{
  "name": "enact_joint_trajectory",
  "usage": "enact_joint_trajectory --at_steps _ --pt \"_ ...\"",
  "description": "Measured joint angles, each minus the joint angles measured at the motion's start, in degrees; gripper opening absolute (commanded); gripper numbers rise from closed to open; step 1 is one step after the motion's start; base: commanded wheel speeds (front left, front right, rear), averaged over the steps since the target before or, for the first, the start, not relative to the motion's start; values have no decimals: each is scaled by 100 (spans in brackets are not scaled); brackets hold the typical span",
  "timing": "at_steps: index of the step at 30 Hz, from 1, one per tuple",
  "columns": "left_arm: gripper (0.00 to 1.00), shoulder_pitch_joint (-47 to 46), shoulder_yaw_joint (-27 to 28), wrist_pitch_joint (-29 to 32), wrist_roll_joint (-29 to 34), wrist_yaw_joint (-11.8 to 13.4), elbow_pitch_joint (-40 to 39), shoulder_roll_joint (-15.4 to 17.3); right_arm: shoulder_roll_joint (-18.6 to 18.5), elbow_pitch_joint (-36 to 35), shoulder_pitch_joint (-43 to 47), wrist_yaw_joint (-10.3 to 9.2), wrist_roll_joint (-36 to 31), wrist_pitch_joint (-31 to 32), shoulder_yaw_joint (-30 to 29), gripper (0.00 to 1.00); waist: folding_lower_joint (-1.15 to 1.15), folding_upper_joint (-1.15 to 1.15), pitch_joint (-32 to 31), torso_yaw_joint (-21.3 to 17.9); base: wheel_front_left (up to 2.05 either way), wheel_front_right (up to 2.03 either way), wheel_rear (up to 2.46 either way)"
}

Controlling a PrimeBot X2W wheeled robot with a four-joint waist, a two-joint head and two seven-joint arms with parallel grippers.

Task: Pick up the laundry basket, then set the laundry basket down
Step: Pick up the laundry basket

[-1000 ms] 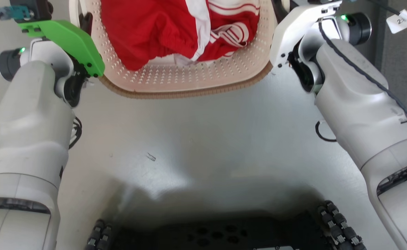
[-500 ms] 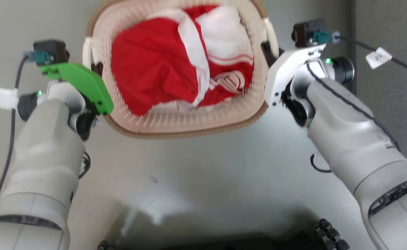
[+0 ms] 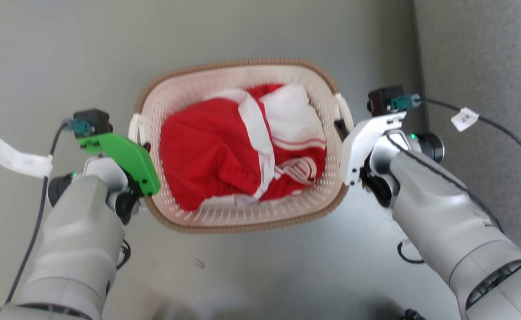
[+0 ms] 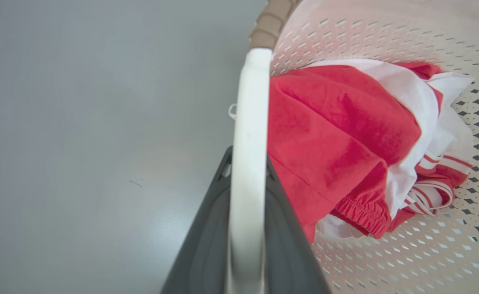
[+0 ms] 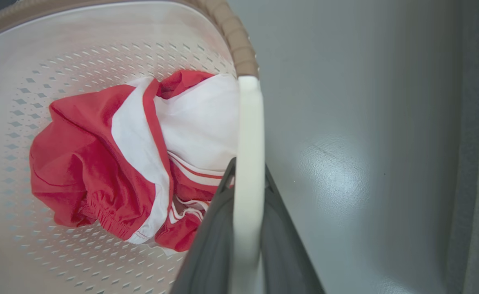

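The laundry basket (image 3: 184,91), cream perforated plastic with a brown woven rim, sits mid-view over the grey floor and holds red and white clothes (image 3: 216,164). My left gripper (image 3: 144,146) is shut on the basket's white left handle (image 4: 247,134), its dark fingers (image 4: 206,232) on either side of the bar. My right gripper (image 3: 341,130) is shut on the white right handle (image 5: 248,139), with dark fingers (image 5: 214,237) flanking it. I cannot tell whether the basket touches the floor.
A grey carpet-like panel (image 3: 478,53) rises along the right side, close to my right arm. A cable with a white tag (image 3: 464,119) hangs off the right wrist, and a white tape strip (image 3: 16,153) off the left cable. Grey floor (image 3: 65,53) surrounds the basket.
The head view has shifted: basket and grippers now show lower and whole, and the robot's dark base has left the picture. Both grippers stay on the handles.
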Motion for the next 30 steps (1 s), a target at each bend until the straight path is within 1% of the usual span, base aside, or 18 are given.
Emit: enact_joint_trajectory --at_steps 4,6,9,10,15,19,21,30 --pt "0 151 -16 52 -11 0 18 -19 9 59 112 11 70 85 44 0 0 0 -221 1 0 0 0" --pt "0 254 -25 101 -35 0 32 -29 10 91 178 59 98 146 65 0 0 0 -368 0 0 0 0" --pt "0 417 -51 153 -53 0 52 -47 20 123 299 71 142 231 104 0 0 0 -587 -3 0 0 0" --pt "0 468 -60 186 -53 0 58 -51 20 136 346 108 176 254 114 0 0 0 -660 -4 0 0 0" --pt "0 668 -127 294 -125 0 80 -77 27 221 569 158 346 381 143 0 0 0 -1000 -12 0 0 0" --pt "0 839 -137 345 -174 0 101 -100 36 271 727 163 433 481 164 0 0 0 -1257 -12 0 0 0" --pt "0 929 -141 361 -199 0 116 -105 42 289 803 202 459 532 179 0 0 0 -1381 -11 0 0 0" --pt "0 1255 -168 639 -254 0 171 -124 51 324 1159 259 682 772 265 0 0 0 -1904 -12 0 0 0"
